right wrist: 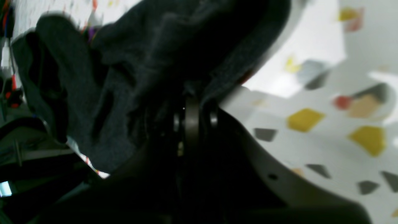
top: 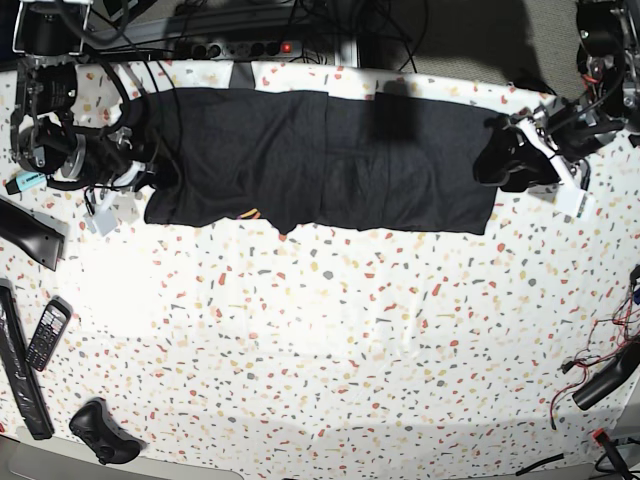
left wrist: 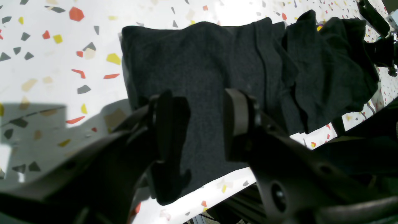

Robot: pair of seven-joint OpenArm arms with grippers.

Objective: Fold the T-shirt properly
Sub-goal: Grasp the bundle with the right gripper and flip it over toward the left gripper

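The black T-shirt lies folded into a long strip across the far side of the table. A little of its coloured print peeks out at the near edge. My left gripper is open, its fingers spread just above the shirt's end; in the base view it sits at the strip's right end. My right gripper is shut on the bunched cloth at the strip's left end.
A terrazzo-patterned white table. A phone, a black bar and a black controller lie at the near left. A power strip and cables run along the back. More cables lie at the right edge.
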